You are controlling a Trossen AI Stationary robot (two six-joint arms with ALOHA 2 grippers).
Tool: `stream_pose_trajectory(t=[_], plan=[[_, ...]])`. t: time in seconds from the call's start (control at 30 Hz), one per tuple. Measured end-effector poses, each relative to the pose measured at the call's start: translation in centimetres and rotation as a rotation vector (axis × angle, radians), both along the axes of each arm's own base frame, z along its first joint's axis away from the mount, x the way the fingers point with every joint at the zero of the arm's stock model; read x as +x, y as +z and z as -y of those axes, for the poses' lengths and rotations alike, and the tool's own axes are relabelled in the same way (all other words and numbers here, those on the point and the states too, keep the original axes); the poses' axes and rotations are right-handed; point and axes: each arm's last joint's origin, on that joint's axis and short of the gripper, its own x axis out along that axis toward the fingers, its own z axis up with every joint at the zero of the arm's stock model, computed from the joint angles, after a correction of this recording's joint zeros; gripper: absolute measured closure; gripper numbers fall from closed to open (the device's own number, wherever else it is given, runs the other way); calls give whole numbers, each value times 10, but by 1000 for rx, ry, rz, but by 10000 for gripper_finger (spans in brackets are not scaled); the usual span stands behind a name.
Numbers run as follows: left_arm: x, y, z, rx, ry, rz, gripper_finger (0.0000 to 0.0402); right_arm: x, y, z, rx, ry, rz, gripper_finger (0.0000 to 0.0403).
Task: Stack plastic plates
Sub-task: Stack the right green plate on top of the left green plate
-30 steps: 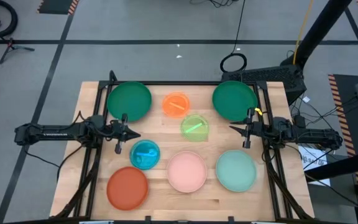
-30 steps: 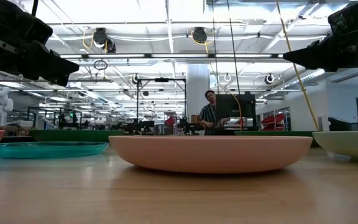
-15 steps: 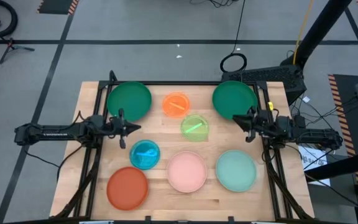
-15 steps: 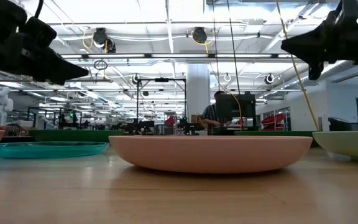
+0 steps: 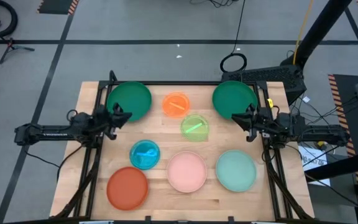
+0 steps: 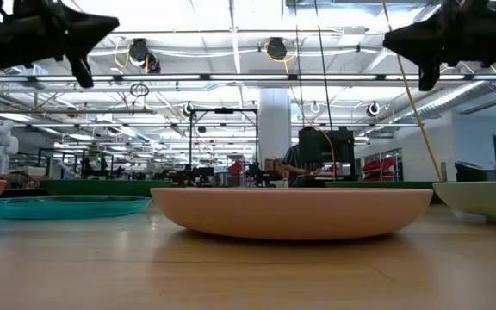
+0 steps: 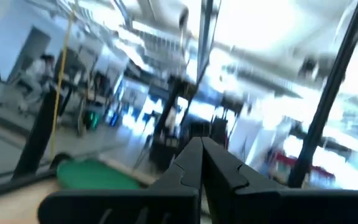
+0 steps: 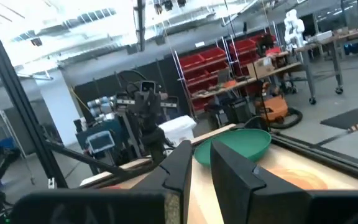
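My left gripper (image 5: 122, 116) hung above the table's left side, fingers pressed together and holding nothing, its tip just beside the near rim of the left dark green plate (image 5: 130, 101). That plate lay at the far left corner, slightly ahead of the tip and away from me, so my left arm was plainly the nearer one to it. My right gripper (image 5: 238, 119) mirrored the pose on the other side, fingers parted by a narrow gap and empty, hovering at the near rim of the right dark green plate (image 5: 234, 99) in the far right corner.

Between the two tools sat the small orange plate (image 5: 176, 104) and, nearer me, the lime green plate (image 5: 194, 127). Along the near side lay the cyan plate (image 5: 145, 154), the red-orange plate (image 5: 127, 186), the pink plate (image 5: 187, 170) and the pale mint plate (image 5: 235, 170), none stacked.

Both green plates sat close to the black frame rail (image 5: 179, 83) at the far edge, so I judged room tight there; bare wood between the grippers and the near row offered freer passage.
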Motion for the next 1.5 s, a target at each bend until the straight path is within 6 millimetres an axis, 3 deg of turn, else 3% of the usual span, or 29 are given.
stream_pose_trajectory(t=[0.17, 0.3, 0.5, 0.7, 0.9, 1.23, 1.5], plan=[[-4, 8, -1, -122, 2, 113, 394, 11, 12, 0, -17, -3, -70, 349], [-4, 12, -1, -100, 5, 129, 394, 21, 21, 1, -26, -5, -112, 349], [14, 49, -3, -41, 38, 44, 394, 36, 36, 2, -65, -33, -159, 349], [57, 81, -9, 42, 107, -295, 394, 43, 41, 3, -109, -61, -243, 349], [110, 89, -17, 110, 136, -488, 394, 43, 48, 3, -148, -59, -292, 349], [188, 61, -45, 87, 183, -671, 394, 37, 55, 3, -204, -60, -265, 349], [258, 41, -85, 79, 238, -783, 394, 35, 57, 3, -226, -60, -257, 349]])
